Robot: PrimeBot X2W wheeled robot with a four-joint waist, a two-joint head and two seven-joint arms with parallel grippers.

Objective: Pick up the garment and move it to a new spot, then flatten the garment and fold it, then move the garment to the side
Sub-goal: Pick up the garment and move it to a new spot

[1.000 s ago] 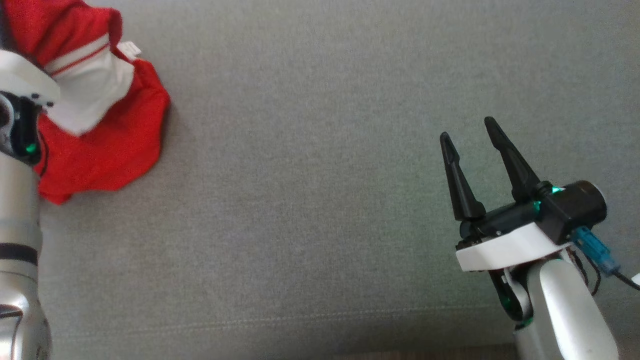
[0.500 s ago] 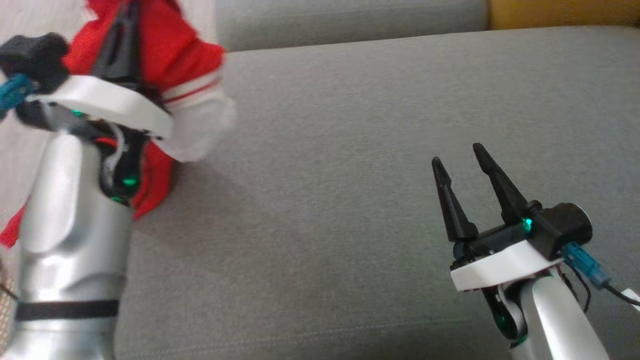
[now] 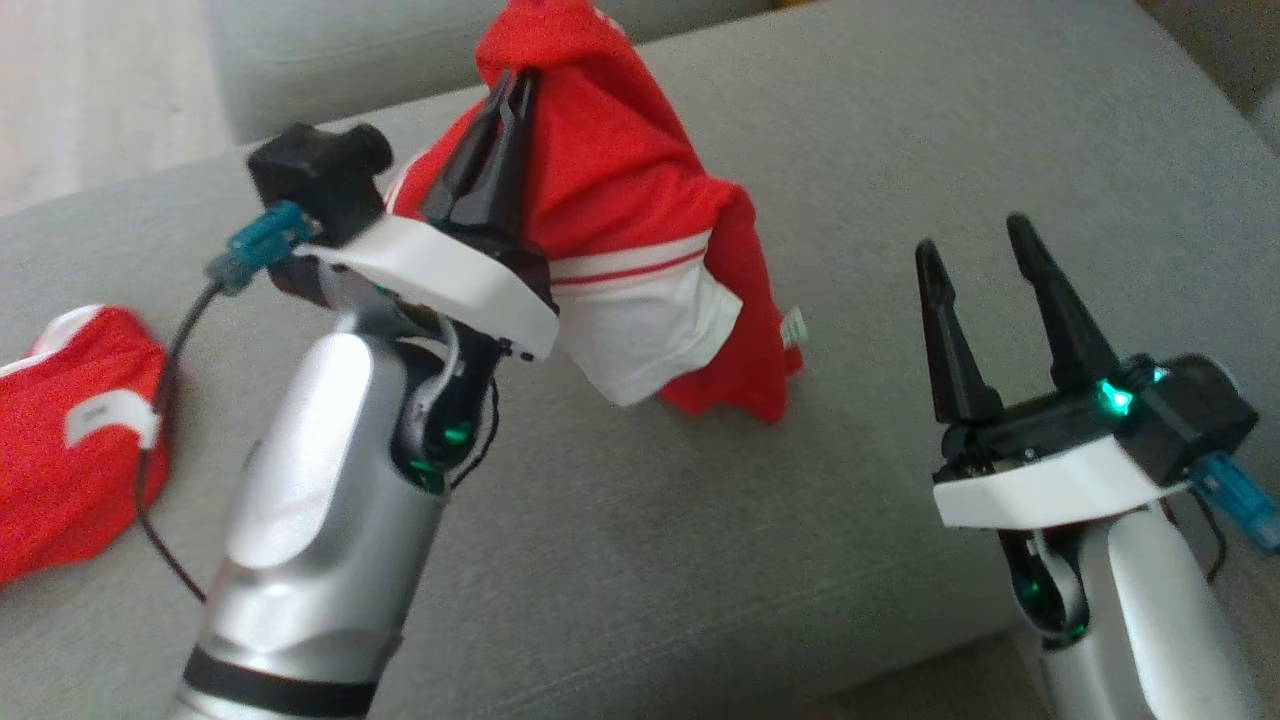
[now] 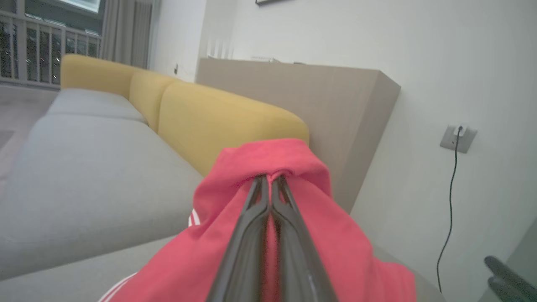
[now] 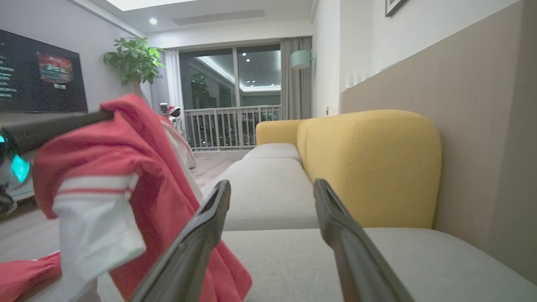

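Note:
A red garment [image 3: 620, 200] with white, red-striped sleeve ends hangs from my left gripper [image 3: 515, 85], which is shut on a fold near its top. The cloth drapes down and its lower hem touches the grey sofa seat [image 3: 850, 150]. In the left wrist view the two fingers pinch the red garment [image 4: 272, 159] together. My right gripper [image 3: 975, 250] stands open to the right of the cloth, with nothing between its fingers. In the right wrist view the hanging garment [image 5: 138, 176] is at the left of the open gripper [image 5: 272, 188].
A second red and white garment [image 3: 70, 420] lies on the seat at the far left. A yellow backrest [image 5: 365, 163] runs along the sofa's back, with a beige panel and wall behind. The seat's front edge runs close to the right arm.
The camera has swung. My left gripper has lifted the garment off the seat and carried it toward the middle. The right gripper stays open in about the same pose.

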